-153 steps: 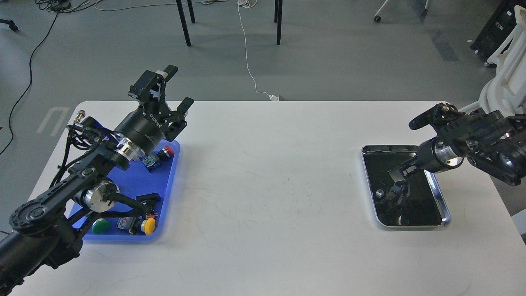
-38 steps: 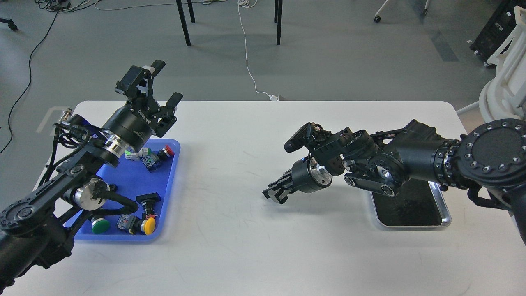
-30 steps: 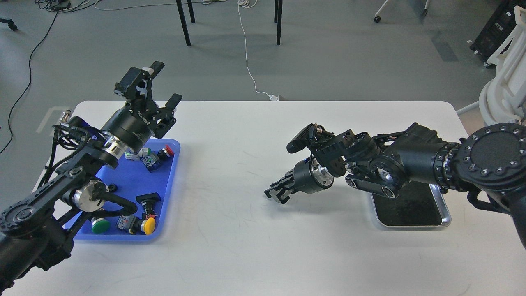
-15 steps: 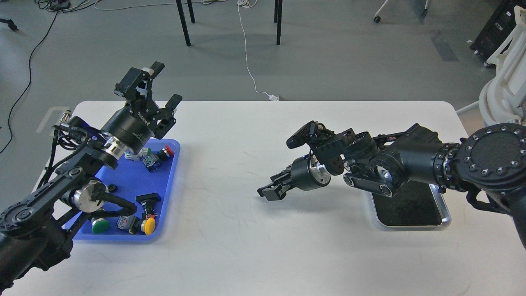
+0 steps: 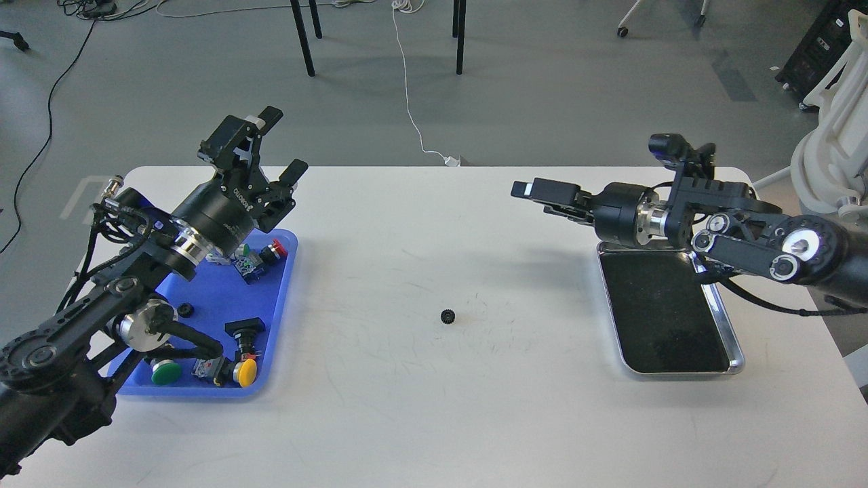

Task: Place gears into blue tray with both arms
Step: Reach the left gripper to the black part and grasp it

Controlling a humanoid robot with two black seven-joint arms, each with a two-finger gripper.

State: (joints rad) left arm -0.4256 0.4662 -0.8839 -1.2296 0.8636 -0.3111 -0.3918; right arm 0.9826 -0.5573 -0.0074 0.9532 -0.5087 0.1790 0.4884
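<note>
A tiny black gear (image 5: 447, 316) lies alone on the white table (image 5: 434, 407), between the two trays. A second gear (image 5: 183, 310) rests inside the blue tray (image 5: 217, 298) at the left. My left gripper (image 5: 266, 154) hangs open and empty above the blue tray's far end, fingers pointing up and away. Raised above the far left corner of the silver-rimmed dark tray (image 5: 668, 318), my right gripper (image 5: 542, 196) points left. Its fingers stand wide open and hold nothing.
Push-button switches with green (image 5: 166, 373), yellow (image 5: 245, 371) and red (image 5: 274, 249) caps lie in the blue tray. My left arm's elbow and forearm cover the tray's left part. Nothing shows inside the dark tray. Chair legs and cables lie on the floor beyond the table.
My right gripper let the gear go onto the table's middle, then rose and pulled back right towards the dark tray. The left gripper shifted slightly.
</note>
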